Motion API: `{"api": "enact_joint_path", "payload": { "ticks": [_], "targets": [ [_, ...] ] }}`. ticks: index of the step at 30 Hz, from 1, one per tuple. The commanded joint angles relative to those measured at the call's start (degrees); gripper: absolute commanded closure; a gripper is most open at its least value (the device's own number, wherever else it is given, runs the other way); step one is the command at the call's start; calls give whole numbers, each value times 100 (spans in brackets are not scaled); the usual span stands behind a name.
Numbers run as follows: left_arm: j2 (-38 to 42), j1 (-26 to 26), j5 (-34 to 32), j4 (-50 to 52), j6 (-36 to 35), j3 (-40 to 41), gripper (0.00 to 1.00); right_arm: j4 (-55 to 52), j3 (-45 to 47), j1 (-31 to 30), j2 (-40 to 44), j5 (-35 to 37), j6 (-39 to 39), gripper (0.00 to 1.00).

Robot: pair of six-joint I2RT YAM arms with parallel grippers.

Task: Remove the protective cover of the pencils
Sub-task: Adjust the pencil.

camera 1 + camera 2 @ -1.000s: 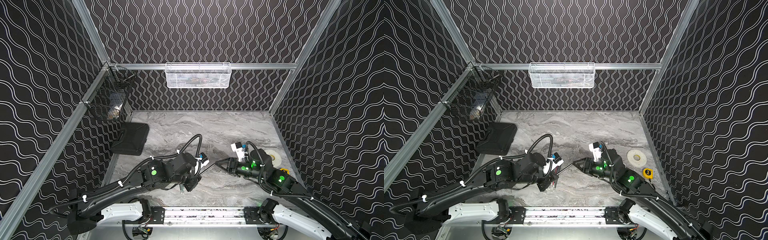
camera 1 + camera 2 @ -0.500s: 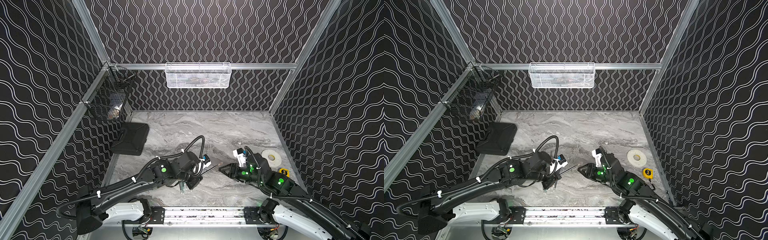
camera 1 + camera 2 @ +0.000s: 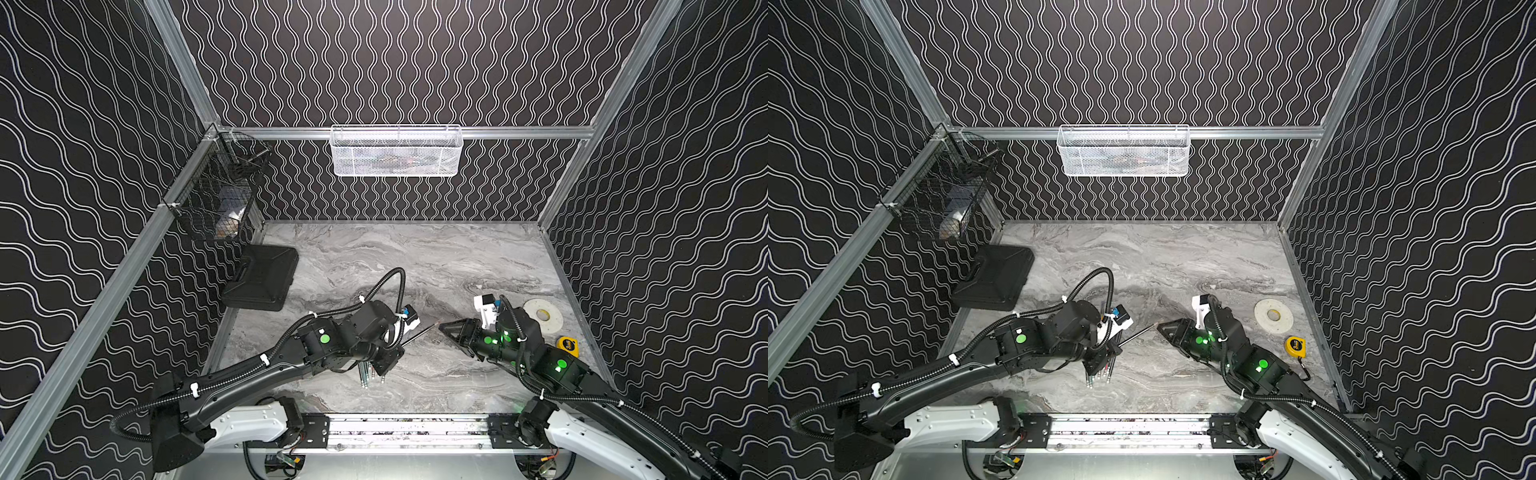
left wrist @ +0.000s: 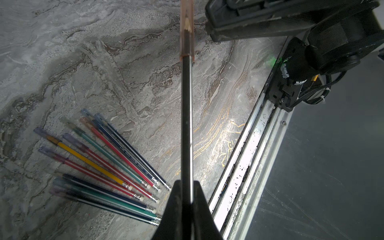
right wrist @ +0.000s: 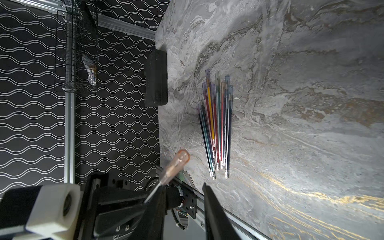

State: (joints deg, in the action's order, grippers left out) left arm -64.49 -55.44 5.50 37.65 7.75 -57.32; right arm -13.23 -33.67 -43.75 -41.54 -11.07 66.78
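My left gripper (image 3: 398, 344) (image 4: 187, 185) is shut on a black pencil (image 4: 186, 124) held above the table. The pencil's sharpened end wears a translucent orange protective cover (image 4: 186, 31) (image 5: 175, 166). That end points at my right gripper (image 3: 442, 326) (image 5: 182, 193), whose jaws stand open. The cover lies just off the tip of one of its fingers (image 5: 154, 204) and is not gripped. Several more pencils (image 3: 368, 374) (image 3: 1098, 376) (image 5: 216, 124) in red, teal, yellow and dark blue lie fanned on the marble table under my left gripper, each with a tinted cover on its tip.
A black case (image 3: 262, 278) lies at the table's left edge. A white tape roll (image 3: 542, 316) and a yellow tape measure (image 3: 567, 343) sit at the right behind my right arm. A white mesh basket (image 3: 397, 151) and a black wire basket (image 3: 220, 195) hang on the walls. The metal rail (image 3: 407, 428) runs along the front.
Both arms shifted a little, still facing each other. The right jaws have narrowed somewhat and stay at the pencil's covered tip. The left grip has not changed.
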Motion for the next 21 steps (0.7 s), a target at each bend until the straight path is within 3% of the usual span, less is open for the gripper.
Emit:
{"api": "enact_joint_path", "payload": {
  "ticks": [1,12,21],
  "targets": [
    [-2,18,20,-135,-73,-19,100,699,60,4,-92,-174,293,71],
    [130,27,158,-181,-72,17,100,1125,-46,14,-634,-253,285,74],
    [33,29,237,-150,-98,-16,100,962,-414,23,-921,-308,79,92]
  ]
}}
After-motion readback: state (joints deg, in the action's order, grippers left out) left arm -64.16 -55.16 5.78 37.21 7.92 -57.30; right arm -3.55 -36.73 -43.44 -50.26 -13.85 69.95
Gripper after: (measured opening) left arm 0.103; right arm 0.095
